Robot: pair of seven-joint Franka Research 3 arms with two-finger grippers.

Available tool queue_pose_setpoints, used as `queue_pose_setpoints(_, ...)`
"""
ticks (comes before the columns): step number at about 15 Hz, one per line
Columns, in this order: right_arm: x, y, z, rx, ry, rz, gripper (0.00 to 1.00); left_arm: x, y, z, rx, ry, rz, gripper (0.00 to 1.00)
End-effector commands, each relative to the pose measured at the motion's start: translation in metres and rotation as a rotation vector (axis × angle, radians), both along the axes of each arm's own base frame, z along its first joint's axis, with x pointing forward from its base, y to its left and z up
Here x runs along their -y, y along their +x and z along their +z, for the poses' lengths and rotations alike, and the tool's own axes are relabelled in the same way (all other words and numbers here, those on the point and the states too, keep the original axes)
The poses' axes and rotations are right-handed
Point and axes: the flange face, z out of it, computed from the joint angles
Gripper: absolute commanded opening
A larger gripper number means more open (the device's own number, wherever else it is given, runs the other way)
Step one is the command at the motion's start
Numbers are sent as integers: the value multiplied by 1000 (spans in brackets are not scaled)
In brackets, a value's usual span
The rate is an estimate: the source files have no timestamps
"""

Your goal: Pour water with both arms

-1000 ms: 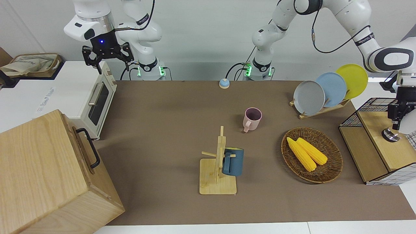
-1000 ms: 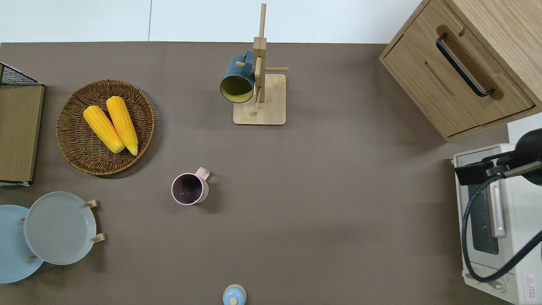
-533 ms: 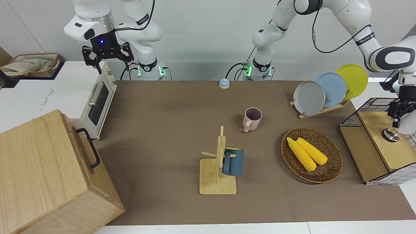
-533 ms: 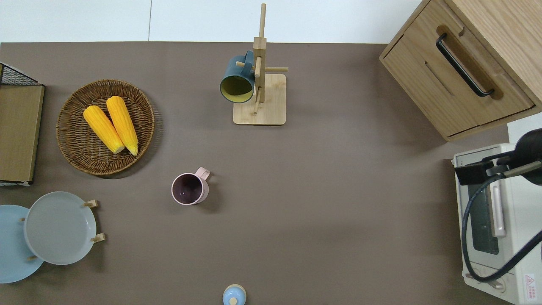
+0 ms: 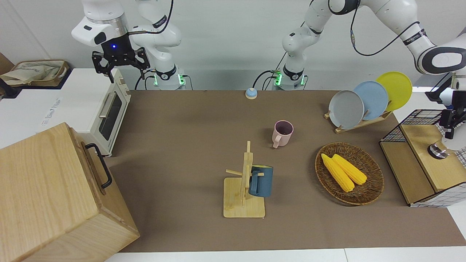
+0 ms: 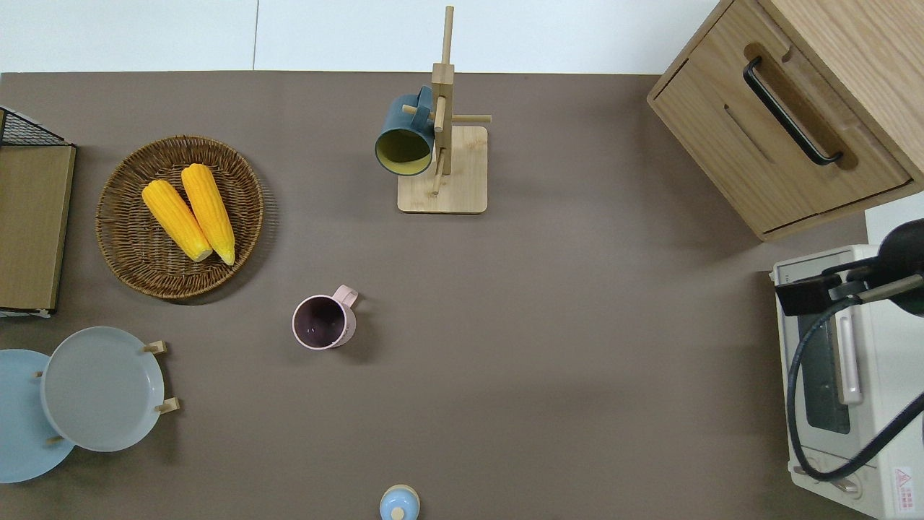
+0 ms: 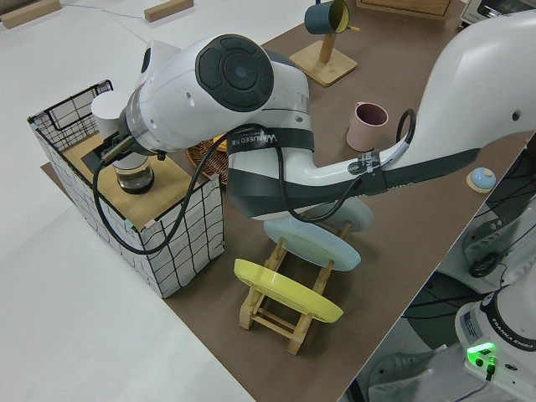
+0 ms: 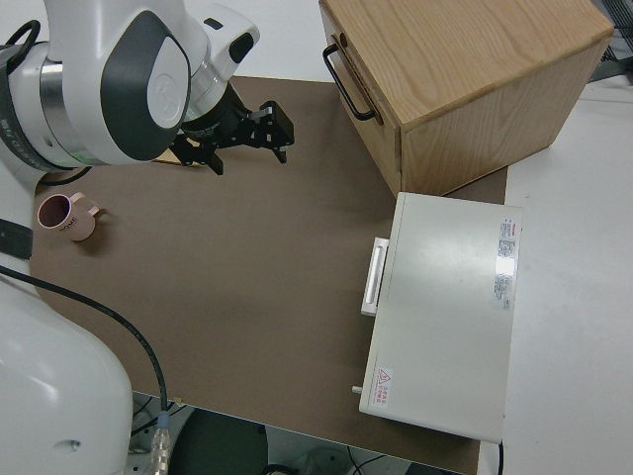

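My left gripper [image 5: 450, 125] hangs over the wooden top of the wire basket [image 5: 391, 136] at the left arm's end of the table. It is a little above a tall white jar [image 5: 438, 151] with a clear glass bottom. Whether the jar holds water cannot be told. In the left side view the arm's bulk hides the gripper; the jar's upper part is a white cylinder [image 7: 107, 110]. A pink cup [image 5: 283, 133] stands upright mid-table. A dark blue cup [image 5: 261, 181] hangs on a wooden rack [image 5: 243, 208]. My right gripper [image 5: 120, 65] is open; that arm is parked.
A wicker basket [image 5: 367, 194] with two corn cobs lies between the rack and the wire basket. Three plates [image 5: 346, 109] stand in a holder nearer the robots. A toaster oven [image 5: 109, 109] and a wooden cabinet [image 5: 47, 189] fill the right arm's end. A small bell [image 5: 251, 93] sits near the robots.
My left gripper has risen from just above the white jar and drifted toward the table's end. The jar has stayed in place. The right arm has not moved.
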Motion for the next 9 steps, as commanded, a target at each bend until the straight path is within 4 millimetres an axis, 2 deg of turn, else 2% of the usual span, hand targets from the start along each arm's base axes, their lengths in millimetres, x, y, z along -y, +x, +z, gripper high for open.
queue_pose_setpoints(1, 1, -3, -1, -11, -1, 15, 992, -4, -7, 6, -52, -21, 23, 998)
queue_pose_setpoints(5, 1, -3, -1, -11, -1, 15, 992, -2, -10, 9, -132, -24, 35, 998)
queue_pose_setpoints(9, 1, -3, -1, -11, -1, 15, 992, 10, -11, 15, -185, -77, 61, 998)
